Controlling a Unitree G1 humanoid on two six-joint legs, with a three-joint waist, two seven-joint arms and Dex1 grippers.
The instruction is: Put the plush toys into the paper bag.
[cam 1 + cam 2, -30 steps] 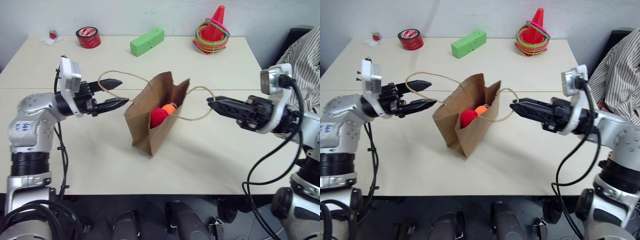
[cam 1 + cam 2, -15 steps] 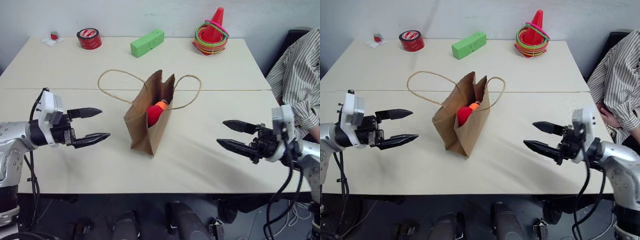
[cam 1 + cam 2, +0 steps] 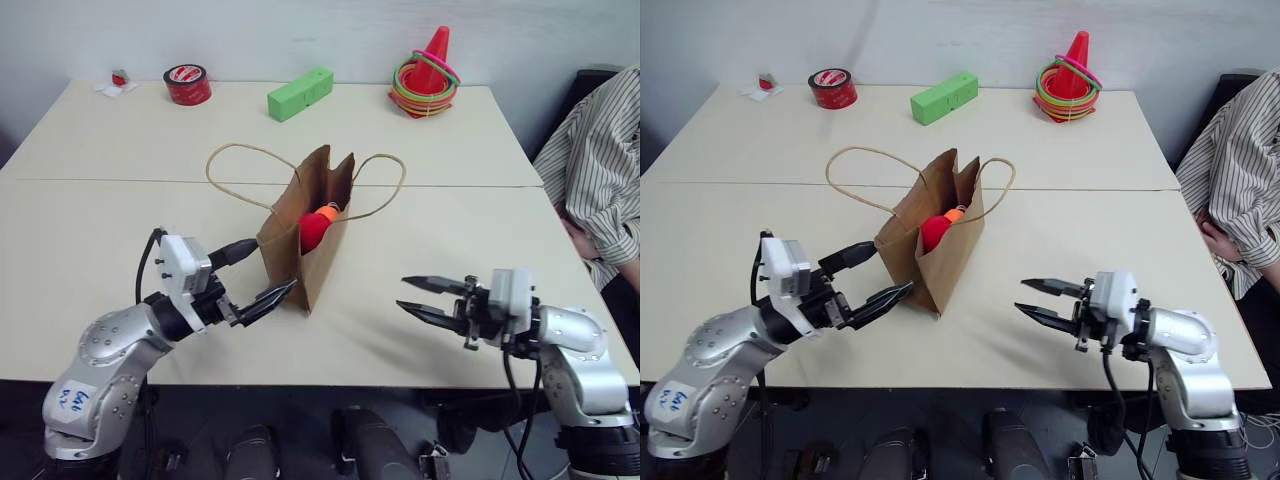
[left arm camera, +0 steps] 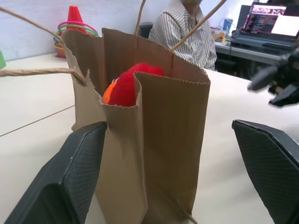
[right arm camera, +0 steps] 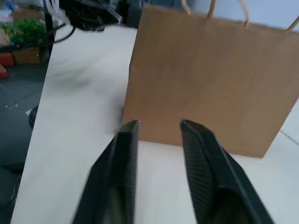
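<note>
The brown paper bag [image 3: 300,250] stands upright in the middle of the table, its cord handles [image 3: 236,160] drooping to either side. Both plush toys sit in its open top, the red one [image 3: 312,229] in front of the orange one [image 3: 328,212]. My left gripper [image 3: 266,270] is open wide at the bag's near left corner, and the bag [image 4: 159,140] stands between its fingers [image 4: 65,177]. My right gripper [image 3: 403,294] hovers low over the table to the right of the bag, pointing at it. Its fingers [image 5: 124,154] stand a little apart with nothing between them.
Along the table's far edge are a red tape roll [image 3: 188,84], a green block [image 3: 300,93] and an orange-red cone with coloured rings [image 3: 430,70]. A person in a striped shirt [image 3: 600,170] sits at the right side.
Both grippers let go of the bag's handles and sank toward the table. The left one then moved right up to the bag. The right one swung inward and its fingers drew closer together.
</note>
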